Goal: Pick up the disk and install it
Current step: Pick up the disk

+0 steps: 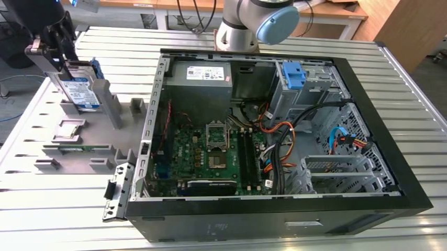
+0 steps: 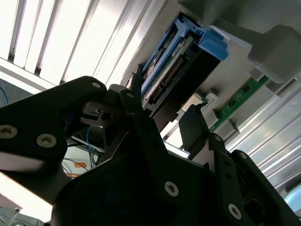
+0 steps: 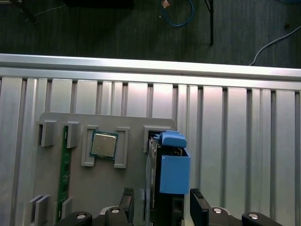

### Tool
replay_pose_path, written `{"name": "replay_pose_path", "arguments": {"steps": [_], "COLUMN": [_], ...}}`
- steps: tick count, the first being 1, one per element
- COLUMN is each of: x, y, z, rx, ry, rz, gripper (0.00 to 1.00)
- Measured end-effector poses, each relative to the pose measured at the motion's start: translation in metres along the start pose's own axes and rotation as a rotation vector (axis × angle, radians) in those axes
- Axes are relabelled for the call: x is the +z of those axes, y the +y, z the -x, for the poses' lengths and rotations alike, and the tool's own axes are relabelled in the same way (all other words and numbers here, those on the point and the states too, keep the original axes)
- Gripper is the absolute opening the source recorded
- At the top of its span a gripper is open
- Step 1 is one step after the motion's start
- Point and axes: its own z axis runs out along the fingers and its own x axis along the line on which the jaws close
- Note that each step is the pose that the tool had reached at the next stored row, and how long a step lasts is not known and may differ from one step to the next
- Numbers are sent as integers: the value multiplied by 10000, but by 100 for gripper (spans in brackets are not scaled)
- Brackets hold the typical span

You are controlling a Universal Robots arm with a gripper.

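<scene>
The disk [image 1: 79, 93] stands on edge in a slot of the grey parts holder [image 1: 91, 133] at the exterior view's left, white-and-blue label facing out and blue rail around it. My gripper [image 1: 68, 70] has come down over its top. In both wrist views the disk [image 3: 172, 170] [image 2: 188, 56] lies between the two black fingers [image 3: 128, 203]. A narrow gap shows beside one finger, so the gripper [image 3: 162, 206] [image 2: 164, 107] stands open around the disk.
The open computer case [image 1: 391, 172] lies on the slatted metal table [image 1: 56, 219], with motherboard, cables and a blue latch [image 1: 294, 76] at its drive bay. The holder also carries a processor chip [image 3: 104, 144] and a green memory stick [image 3: 63, 169]. The arm's base [image 1: 241, 31] stands behind the case.
</scene>
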Motion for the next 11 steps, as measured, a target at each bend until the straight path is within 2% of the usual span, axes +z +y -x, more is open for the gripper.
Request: {"name": "replay_pose_path", "arguments": {"steps": [3, 4, 10, 11], "x": [0, 0, 0, 0], "y": [0, 0, -1, -1], "z": [0, 0, 0, 0], "rx": [0, 0, 0, 0], "ry": [0, 0, 0, 0], "rz": [0, 0, 0, 1], "gripper": [57, 51, 49, 42]}}
